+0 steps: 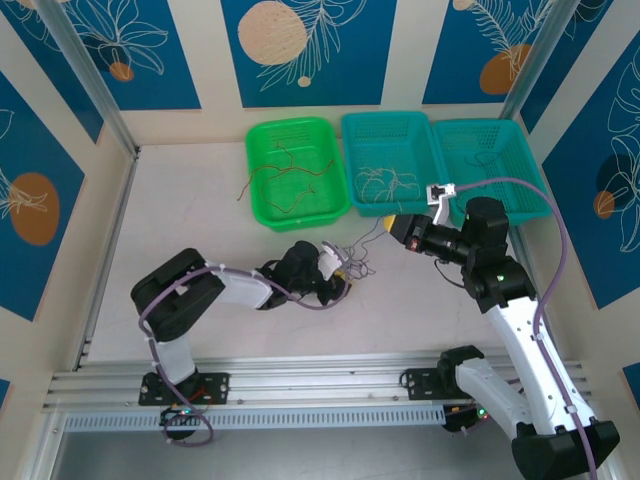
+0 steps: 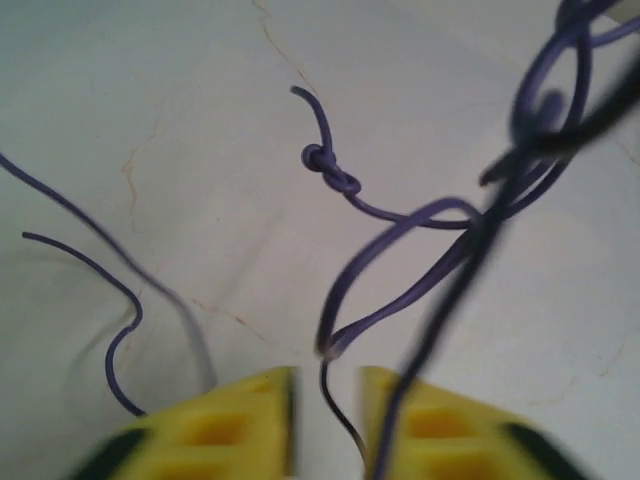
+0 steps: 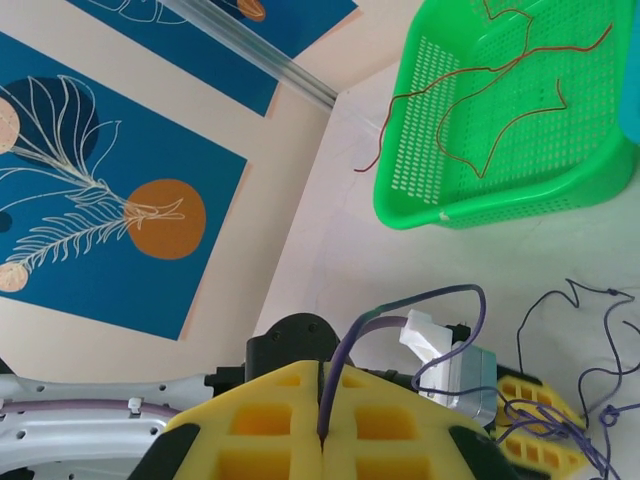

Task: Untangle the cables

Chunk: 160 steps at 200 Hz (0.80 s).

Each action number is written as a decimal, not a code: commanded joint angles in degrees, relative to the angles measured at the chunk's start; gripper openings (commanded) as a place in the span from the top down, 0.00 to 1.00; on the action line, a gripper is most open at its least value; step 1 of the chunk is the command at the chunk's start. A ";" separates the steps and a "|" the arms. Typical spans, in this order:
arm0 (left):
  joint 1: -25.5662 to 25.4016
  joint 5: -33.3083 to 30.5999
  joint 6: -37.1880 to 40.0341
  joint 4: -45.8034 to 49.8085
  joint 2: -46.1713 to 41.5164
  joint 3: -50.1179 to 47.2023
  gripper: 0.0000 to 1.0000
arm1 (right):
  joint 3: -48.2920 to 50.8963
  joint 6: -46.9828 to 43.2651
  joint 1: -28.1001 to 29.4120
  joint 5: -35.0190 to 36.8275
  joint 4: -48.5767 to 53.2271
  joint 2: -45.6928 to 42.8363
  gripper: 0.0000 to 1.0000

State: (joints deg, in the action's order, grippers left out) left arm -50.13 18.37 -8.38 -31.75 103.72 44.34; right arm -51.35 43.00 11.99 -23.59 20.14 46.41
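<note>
**Cable-sorting station: two arms, three baskets, one purple tangle**

- Tabletop (image 1: 200,200): pale. Three baskets stand in a row along its far edge.
- Green basket (image 1: 310,216) (image 3: 470,195), leftmost: holds the red cables (image 1: 290,172) (image 3: 500,100). One strand hangs over its left rim towards the tabletop.
- Middle teal basket (image 1: 390,135): holds the whitish cables (image 1: 388,182).
- Right teal basket (image 1: 500,140): just behind the right arm's wrist.
- Purple cables (image 1: 358,262) (image 2: 400,215) (image 3: 590,400): a loose tangle on the tabletop between the two grippers, in front of the baskets. One strand carries a small knot.
- Right gripper (image 1: 393,225) (image 3: 322,375): yellow fingers (image 3: 270,420) pressed together, clamped on one purple strand that arcs up out of them and drops to the tangle.
- Left gripper (image 1: 343,268) (image 2: 328,400): low over the tangle, yellow fingers (image 2: 230,430) set with a narrow gap. A thin purple strand runs down into that gap, but whether it is pinched cannot be told.
</note>
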 commanded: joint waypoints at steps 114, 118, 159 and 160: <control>25.23 -21.23 -20.58 17.94 -24.19 -18.56 1.00 | -12.89 0.98 -30.55 10.08 14.81 -4.58 1.00; 25.61 -22.03 -20.88 18.67 -24.50 -18.65 1.00 | -13.45 1.30 -30.84 9.94 14.27 -4.23 1.00; 27.76 -17.59 -21.72 17.11 -27.94 -21.04 0.96 | -20.41 4.84 -32.29 10.06 9.31 0.75 1.00; 27.78 -17.32 -21.66 17.04 -27.99 -21.04 0.95 | -20.56 4.91 -32.29 10.15 9.18 0.81 1.00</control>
State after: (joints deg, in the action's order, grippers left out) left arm -23.16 -1.78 -29.69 -15.07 77.84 24.56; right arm -67.31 44.99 -19.79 -12.67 33.45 45.28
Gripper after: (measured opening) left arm 0.057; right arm 0.054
